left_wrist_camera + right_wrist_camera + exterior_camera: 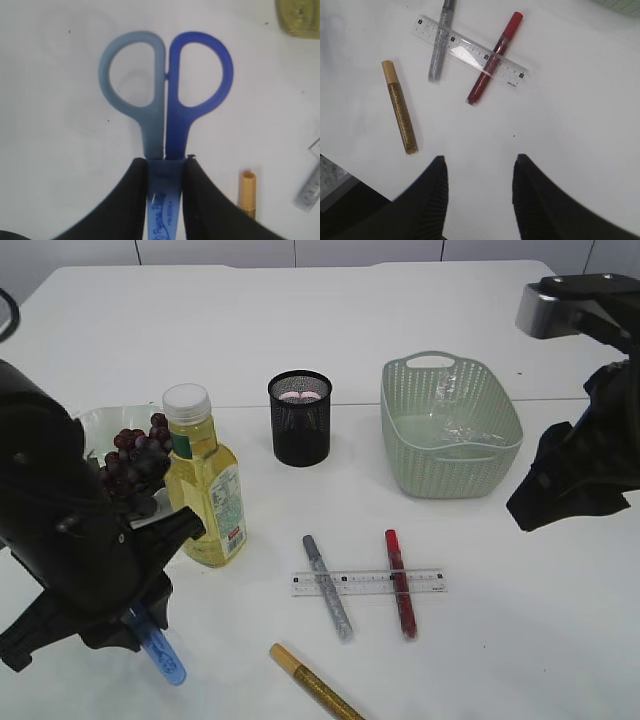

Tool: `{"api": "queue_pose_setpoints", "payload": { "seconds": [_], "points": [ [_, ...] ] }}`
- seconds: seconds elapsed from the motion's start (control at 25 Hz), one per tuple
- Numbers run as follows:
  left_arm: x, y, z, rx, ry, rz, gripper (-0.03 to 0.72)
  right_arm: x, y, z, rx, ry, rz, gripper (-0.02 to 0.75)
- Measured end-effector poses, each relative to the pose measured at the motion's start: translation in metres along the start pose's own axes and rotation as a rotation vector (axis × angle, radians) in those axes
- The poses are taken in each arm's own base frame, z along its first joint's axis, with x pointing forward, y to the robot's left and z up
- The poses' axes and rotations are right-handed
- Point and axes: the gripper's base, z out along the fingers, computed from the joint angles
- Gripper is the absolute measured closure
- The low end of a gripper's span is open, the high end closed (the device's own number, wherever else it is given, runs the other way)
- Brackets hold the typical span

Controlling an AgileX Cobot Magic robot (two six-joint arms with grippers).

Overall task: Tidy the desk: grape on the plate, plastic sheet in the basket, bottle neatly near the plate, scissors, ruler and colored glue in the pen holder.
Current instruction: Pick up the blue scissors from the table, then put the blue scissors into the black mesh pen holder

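My left gripper [164, 159] is shut on the blue scissors [165, 95], gripping the sheathed blades; the handles point away from me. In the exterior view the scissors [162, 652] stick out below the left arm at the front left. My right gripper [479, 162] is open and empty above the table. The clear ruler [368, 582] lies across a silver glue pen [327, 586] and a red glue pen [400, 582]. A gold glue pen [312, 680] lies at the front. The grapes [135, 455] sit on the plate [105, 424]. The yellow bottle [204, 480] stands beside the plate. The plastic sheet [450, 415] is in the green basket [497, 405].
The black mesh pen holder [300, 418] stands at the centre back, between the bottle and the basket. The right arm's black body [575, 475] hangs over the table's right side. The table's front edge shows in the right wrist view [335, 182].
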Motion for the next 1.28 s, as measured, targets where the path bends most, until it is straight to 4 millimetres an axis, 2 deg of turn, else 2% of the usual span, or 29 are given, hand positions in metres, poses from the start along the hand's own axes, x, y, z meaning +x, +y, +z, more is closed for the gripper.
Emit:
{"api": "queue_pose_setpoints", "payload": {
  "seconds": [0.52,0.76,1.04,1.28],
  "points": [
    [-0.013,0.011,-0.068,0.214,-0.152,0.096,0.54,0.0,0.0,0.0,0.0,0.0,-0.007,0.421],
    [-0.02,0.015,-0.089,0.296,-0.256,0.184,0.54,0.0,0.0,0.0,0.0,0.0,-0.009,0.421],
    [-0.021,-0.006,-0.11,0.459,-0.313,0.351,0.54,0.0,0.0,0.0,0.0,0.0,-0.01,0.421],
    [-0.023,-0.021,-0.123,0.494,-0.384,0.517,0.543,0.0,0.0,0.0,0.001,-0.002,-0.01,0.421]
  ]
}}
